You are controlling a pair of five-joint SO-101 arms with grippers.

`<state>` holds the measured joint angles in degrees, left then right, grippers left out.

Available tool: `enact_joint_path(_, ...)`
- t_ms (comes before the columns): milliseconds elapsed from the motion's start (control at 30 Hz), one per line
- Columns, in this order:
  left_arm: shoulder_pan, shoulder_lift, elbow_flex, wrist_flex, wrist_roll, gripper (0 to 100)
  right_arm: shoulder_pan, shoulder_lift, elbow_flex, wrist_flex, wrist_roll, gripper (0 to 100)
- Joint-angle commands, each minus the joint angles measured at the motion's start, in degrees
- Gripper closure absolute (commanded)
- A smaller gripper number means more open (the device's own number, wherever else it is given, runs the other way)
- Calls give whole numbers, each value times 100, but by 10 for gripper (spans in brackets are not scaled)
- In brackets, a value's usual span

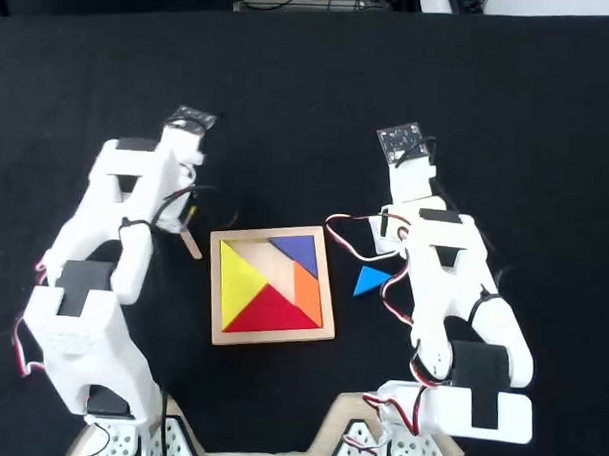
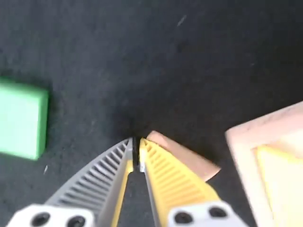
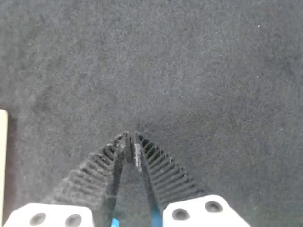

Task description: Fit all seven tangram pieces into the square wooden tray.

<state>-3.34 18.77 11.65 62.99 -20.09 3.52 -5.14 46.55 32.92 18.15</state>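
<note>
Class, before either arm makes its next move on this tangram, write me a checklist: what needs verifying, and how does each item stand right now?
1. Pieces in the tray: yellow piece, red piece, orange piece and purple piece lie inside; fewer than seven. Not ok.
2. Blue triangle: on the cloth beside the tray. Not ok.
3. Beige piece: held in the left end effector. Not ok.
4. Green piece: on the cloth, outside the tray. Not ok.
5. Ready to grasp: left end effector shut on the beige piece, right end effector shut, empty. Not ok.
6. Pale area inside the tray: bare wood or a piece? Cannot tell.
</note>
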Motion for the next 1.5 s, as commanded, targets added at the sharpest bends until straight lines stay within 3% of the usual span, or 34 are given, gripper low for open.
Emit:
enact_joint_path(0, 215, -79, -347, -44, 62, 960, -35, 13, -321, 18, 53, 987)
enact_joint_path(233, 189, -149, -391, -26, 79, 960, -35, 13, -321, 26, 70, 987)
enact_joint_path(467, -84, -1231, -576, 993, 114, 960, -35, 13, -321, 26, 70, 987)
enact_joint_path(633, 295, -1899, -532, 879, 1046, 956, -35, 13, -321, 26, 70, 987)
enact_joint_path(767, 787, -1556, -356, 835, 1758, 956, -35, 13, -321, 35, 70, 987)
enact_joint_path(933, 857, -958, -259, 580, 2532, 959, -35, 13, -312, 35, 70, 987)
enact_joint_path(1233, 1393, -914, 523, 536, 2549, 960, -35, 13, -312, 35, 70, 987)
enact_joint_path(1467, 567, -923, 1095, 211, 1846, 960, -35, 13, -312, 44, 70, 987)
